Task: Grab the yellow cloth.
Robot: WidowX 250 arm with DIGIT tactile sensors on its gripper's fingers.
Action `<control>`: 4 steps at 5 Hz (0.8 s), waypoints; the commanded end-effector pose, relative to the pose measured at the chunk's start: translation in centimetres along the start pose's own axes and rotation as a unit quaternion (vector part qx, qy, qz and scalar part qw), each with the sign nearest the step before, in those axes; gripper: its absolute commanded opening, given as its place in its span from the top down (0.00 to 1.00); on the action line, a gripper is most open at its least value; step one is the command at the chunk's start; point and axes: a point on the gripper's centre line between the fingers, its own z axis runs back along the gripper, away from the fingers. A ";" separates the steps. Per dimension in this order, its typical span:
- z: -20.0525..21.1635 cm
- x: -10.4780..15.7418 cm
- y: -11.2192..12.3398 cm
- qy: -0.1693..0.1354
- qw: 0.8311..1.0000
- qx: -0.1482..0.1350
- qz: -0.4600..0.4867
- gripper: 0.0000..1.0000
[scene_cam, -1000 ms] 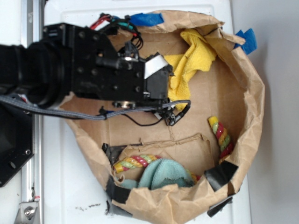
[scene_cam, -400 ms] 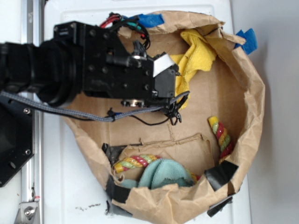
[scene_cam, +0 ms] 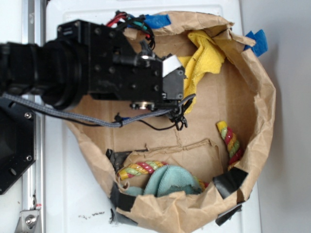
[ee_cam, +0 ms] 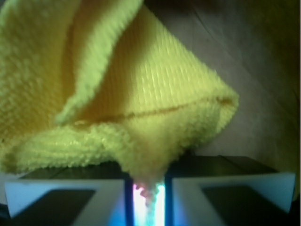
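Inside a round brown paper tub (scene_cam: 265, 97) on a white surface (scene_cam: 68, 194), patched with blue tape (scene_cam: 154, 20) at the upper rim and black tape (scene_cam: 228, 180) at the lower rim: three soft things. Up against the top wall, the yellow cloth (scene_cam: 206, 56), crumpled, draped from the rim down onto the cardboard floor, its lower left end reaching under the black gripper (scene_cam: 181, 99). Lower right, near the wall, one end of a red-yellow-green striped rope (scene_cam: 229, 141), lying well apart from the yellow cloth. At the bottom, beyond a low torn paper flap (scene_cam: 184, 148) that partly divides the tub, a light teal cloth (scene_cam: 170, 182) bunched up, with another stretch of the same striped rope touching its upper left side and a short bit showing at its right.

From the left, the black arm (scene_cam: 58, 77) stretching over the tub's rim, cables (scene_cam: 131, 24) looped on top and a grey braided cord (scene_cam: 73, 116) trailing beneath.

Seen from the wrist: fingers (ee_cam: 61, 197) nearly together, clenched on a pinched tuft of the yellow cloth (ee_cam: 141, 108), only a thin lit slit between them with fuzzy fibres squeezed into it. Above the pinch, fabric fanning out in a folded peak, hem seam visible, brown cardboard behind.
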 end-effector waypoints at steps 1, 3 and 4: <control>11.3 -1.2 1.2 0.017 0.999 -0.040 -0.010 1.00; 14.7 -1.2 1.8 0.028 0.998 -0.053 -0.021 1.00; 14.3 -0.2 1.4 0.021 0.998 -0.053 -0.018 1.00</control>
